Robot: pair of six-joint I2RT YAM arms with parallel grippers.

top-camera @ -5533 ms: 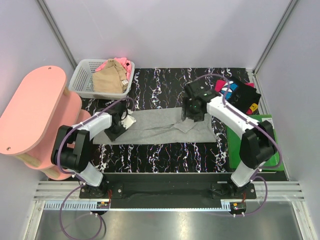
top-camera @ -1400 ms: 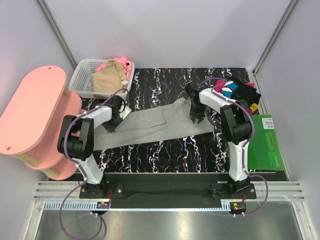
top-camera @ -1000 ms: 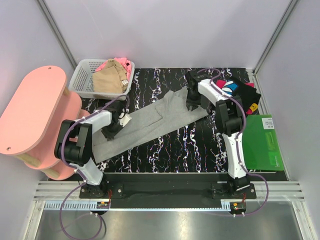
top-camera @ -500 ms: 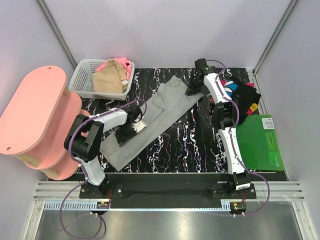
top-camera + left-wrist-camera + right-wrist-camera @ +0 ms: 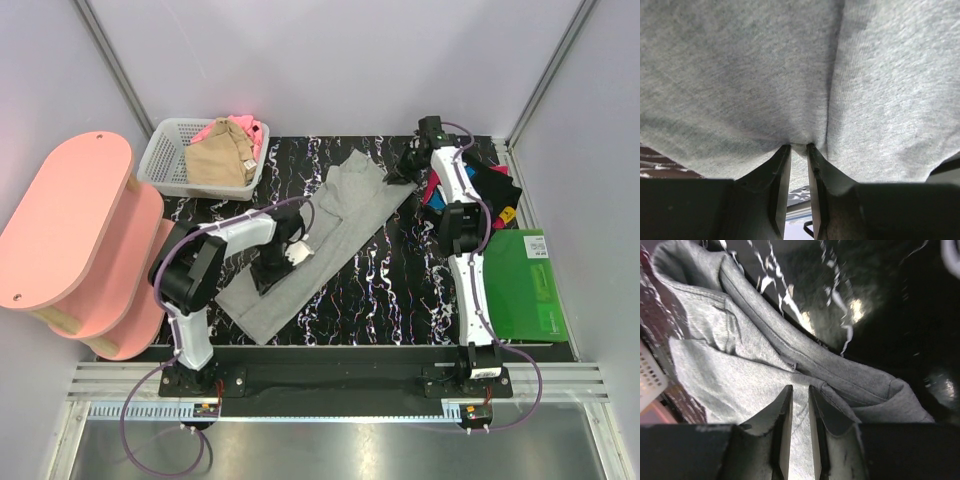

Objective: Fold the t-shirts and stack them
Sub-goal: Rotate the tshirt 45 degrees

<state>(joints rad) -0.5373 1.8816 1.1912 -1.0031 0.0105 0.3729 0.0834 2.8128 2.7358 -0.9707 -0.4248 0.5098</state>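
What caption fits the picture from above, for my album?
Left gripper and right gripper each pinch the light-grey cloth t-shirt lying slantwise on the black marbled table.

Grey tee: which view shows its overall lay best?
Top external: the grey tee shows full length, stretched diagonally across the table between the left gripper and right gripper. Left wrist shows only cloth pinched between its fingers; right wrist shows a folded, seamed edge at its fingertips.
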